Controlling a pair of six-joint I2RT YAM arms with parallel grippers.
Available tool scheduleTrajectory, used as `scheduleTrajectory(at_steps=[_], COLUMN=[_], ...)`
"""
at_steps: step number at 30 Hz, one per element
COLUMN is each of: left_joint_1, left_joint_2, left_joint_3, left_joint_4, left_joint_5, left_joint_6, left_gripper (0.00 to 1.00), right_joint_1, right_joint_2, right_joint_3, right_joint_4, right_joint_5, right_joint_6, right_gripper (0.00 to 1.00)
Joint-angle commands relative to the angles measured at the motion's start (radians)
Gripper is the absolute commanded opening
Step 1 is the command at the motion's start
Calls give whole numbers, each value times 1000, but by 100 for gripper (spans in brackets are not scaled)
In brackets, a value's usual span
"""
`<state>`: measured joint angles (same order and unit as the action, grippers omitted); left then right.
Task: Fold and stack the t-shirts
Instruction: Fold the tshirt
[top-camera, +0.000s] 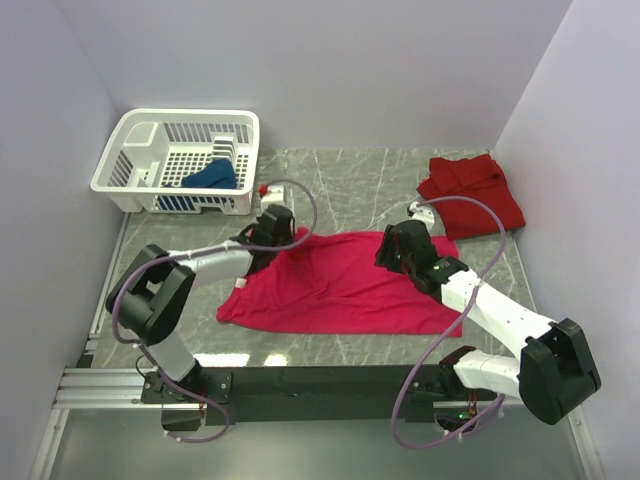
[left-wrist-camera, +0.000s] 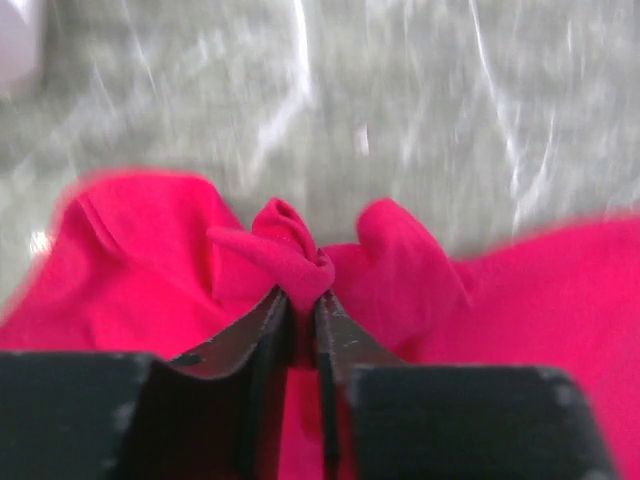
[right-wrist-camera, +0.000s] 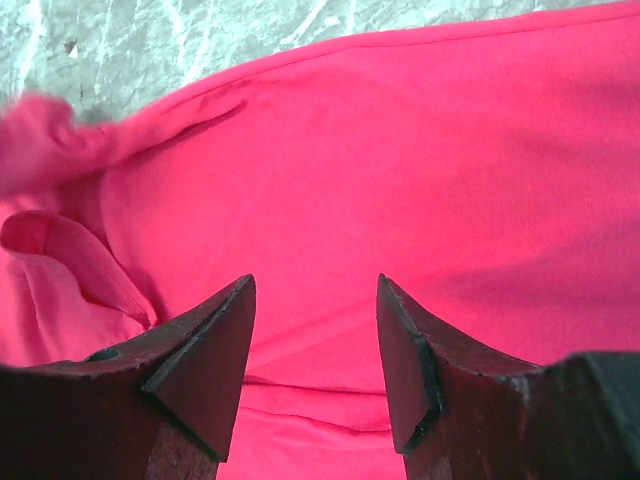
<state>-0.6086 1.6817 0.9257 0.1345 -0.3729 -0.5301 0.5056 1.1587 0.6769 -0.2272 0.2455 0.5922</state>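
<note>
Top external view: basket (top-camera: 178, 130) holding blue shirt (top-camera: 212, 177) stands beyond the magenta shirt (top-camera: 345, 290).

Soft matt cloth of the magenta shirt (top-camera: 340, 285), glossy veined stone table (top-camera: 350, 185), seemingly plastic basket (top-camera: 130, 198)

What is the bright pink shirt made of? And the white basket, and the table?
The magenta t-shirt looks like soft matte knit cloth, maybe cotton: it wrinkles and bunches where the left gripper pinches it. The white basket looks like hard, slightly shiny plastic moulded into a lattice. The table looks like grey stone with white veins, perhaps only a printed surface.
</note>
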Motion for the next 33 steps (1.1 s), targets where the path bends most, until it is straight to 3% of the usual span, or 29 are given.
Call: scheduleTrajectory(at_steps=[1,4,5,8,11,15,19,26,33], left_joint_1=[-78,-123,-135,-141,-138,-85,0,1,1], left_joint_2=[-86,-148,-190,-293,-365,-343,-251,-139,-99], left_joint_3=[-109,-168,-178,-197,-176,-94,-65,-16,-34], left_joint_4=[73,21,-13,-61,-108,-170,-142,-81,-92], left_joint_5=[-58,-87,-92,-127,-185,-253,-152,-46,-31], left_joint_6=[-24,-65,-76,-100,-88,-73,-47,-31,-62], left_gripper=[25,42,56,75,83,83,77,61,58], right_joint_1=[-10,-10,-12,-13,-18,-21,-21,-21,-22], right_joint_2=[-30,-17,-13,-13,-14,-19,-21,-24,-27], right_joint_3=[-16,-14,-10,-5,0,0,-11,-16,-19], right_joint_4=[19,23,22,22,23,32,32,29,28], right_joint_5=[18,17,15,20,15,2,1,3,-14], right_joint_6=[-15,-19,-19,-23,-26,-22,-22,-23,-19], right_gripper=[59,59,59,59,59,59,59,59,59])
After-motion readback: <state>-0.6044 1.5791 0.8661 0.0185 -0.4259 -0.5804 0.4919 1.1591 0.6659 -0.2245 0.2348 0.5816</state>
